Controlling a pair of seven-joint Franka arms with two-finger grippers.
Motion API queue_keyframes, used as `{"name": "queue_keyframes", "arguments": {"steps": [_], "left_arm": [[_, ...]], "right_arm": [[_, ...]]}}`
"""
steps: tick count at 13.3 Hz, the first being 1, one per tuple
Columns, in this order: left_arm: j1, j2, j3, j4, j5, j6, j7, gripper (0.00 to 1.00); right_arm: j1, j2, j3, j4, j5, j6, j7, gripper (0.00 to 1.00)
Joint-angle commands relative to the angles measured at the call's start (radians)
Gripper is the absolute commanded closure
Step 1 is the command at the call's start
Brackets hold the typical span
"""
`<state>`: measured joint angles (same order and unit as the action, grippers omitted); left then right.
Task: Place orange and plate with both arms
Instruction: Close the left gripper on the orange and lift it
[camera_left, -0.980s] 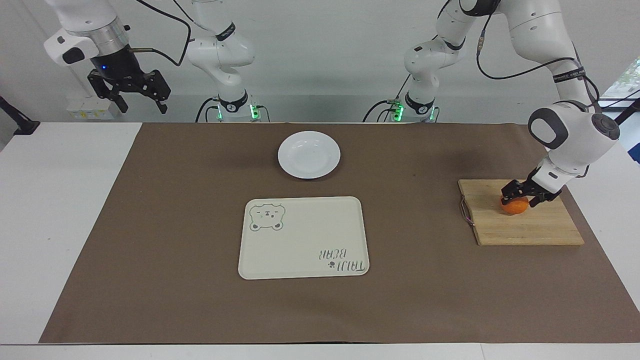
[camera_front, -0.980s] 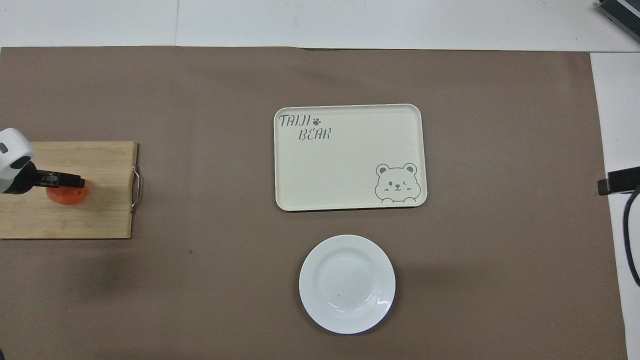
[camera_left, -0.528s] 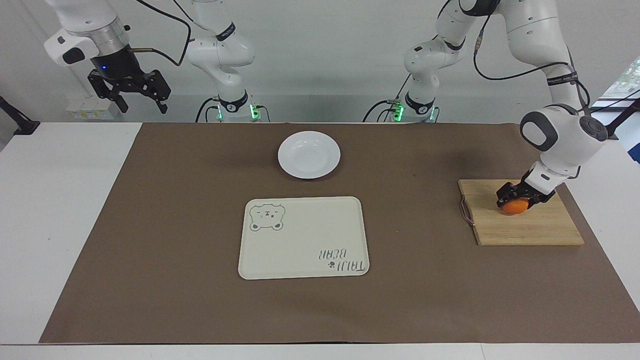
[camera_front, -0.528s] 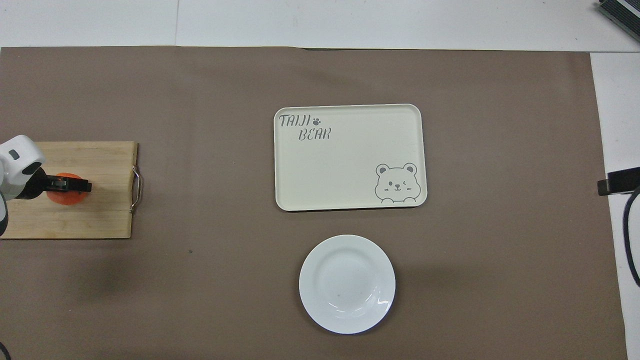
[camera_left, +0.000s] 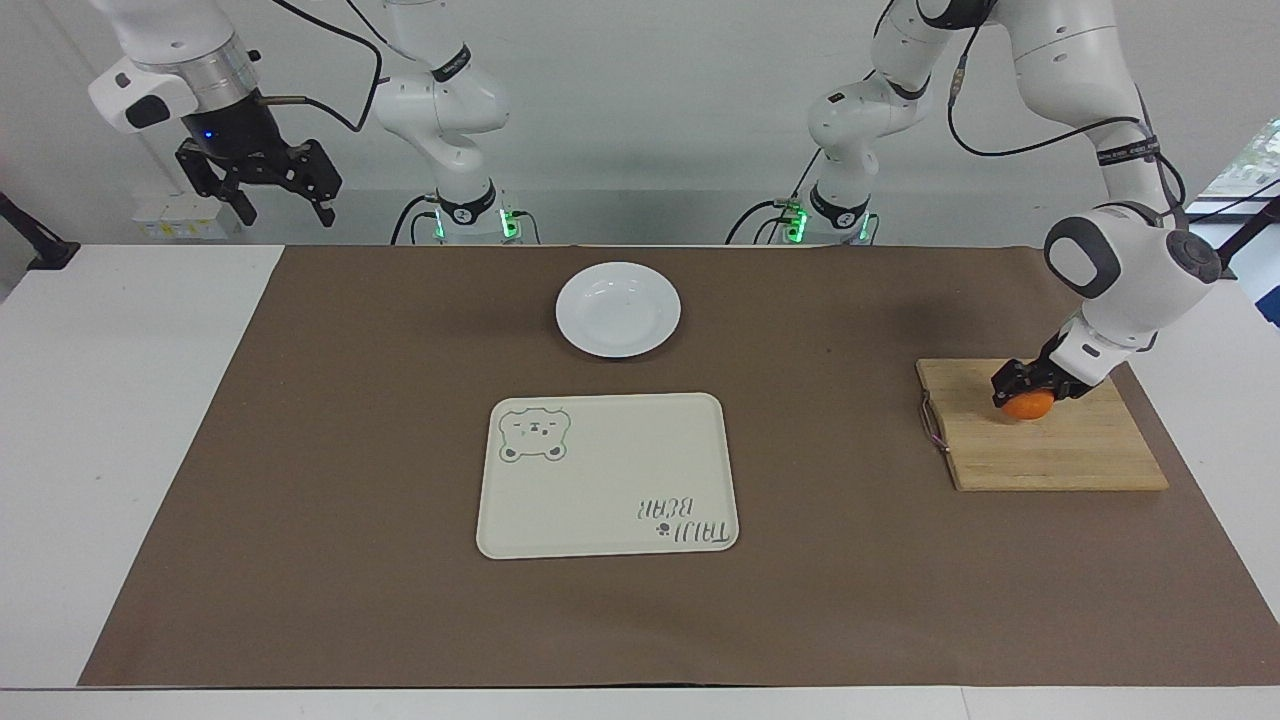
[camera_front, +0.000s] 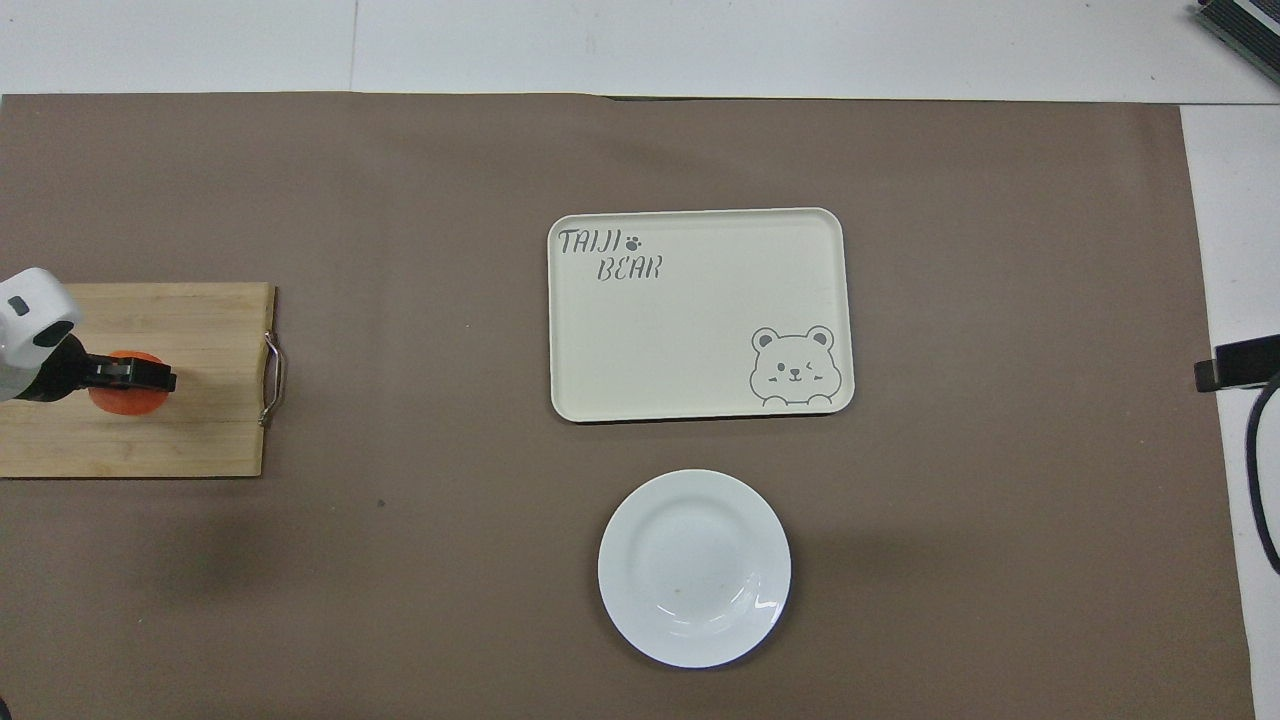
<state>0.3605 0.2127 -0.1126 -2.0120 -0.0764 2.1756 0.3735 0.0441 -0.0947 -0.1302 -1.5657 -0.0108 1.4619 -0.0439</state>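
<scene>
My left claw (camera_left: 1022, 388) is clamped across the orange (camera_left: 1028, 405) on the cutting board (camera_left: 1060, 455): light, round, roll-prone, so grip at its widest girth; right claw (camera_left: 270, 190) waits open.

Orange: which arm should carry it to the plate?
Left. The left hand is already closed on the orange at the cutting board; the right hand waits raised, away from the plate.

- A white table (camera_left: 130, 420) carries a wide brown mat (camera_left: 330, 500) over most of its top.
- A plain pale wall (camera_left: 650, 110) rises past the table's edge.
- Daylight shows through a window (camera_left: 1258, 150) at one corner.
- Lighting is soft and even.
</scene>
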Motion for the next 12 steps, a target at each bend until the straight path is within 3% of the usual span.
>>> {"name": "queue_keyframes", "arguments": {"steps": [1,7,12], "left_arm": [[-0.029,-0.016,0.005,0.064,-0.008,-0.101,-0.059,1.0],[-0.136,-0.058,-0.001,0.226,0.049,-0.327,-0.221,1.0],[-0.319,-0.2,-0.004,0.248,0.108,-0.465,-0.384,1.0]], "right_arm": [[-0.01,0.003,0.007,0.013,-0.011,-0.017,0.013,0.0],[-0.01,0.003,0.006,0.013,-0.011,-0.017,0.013,0.0],[-0.01,0.003,0.006,0.013,-0.011,-0.017,0.015,0.0]]}}
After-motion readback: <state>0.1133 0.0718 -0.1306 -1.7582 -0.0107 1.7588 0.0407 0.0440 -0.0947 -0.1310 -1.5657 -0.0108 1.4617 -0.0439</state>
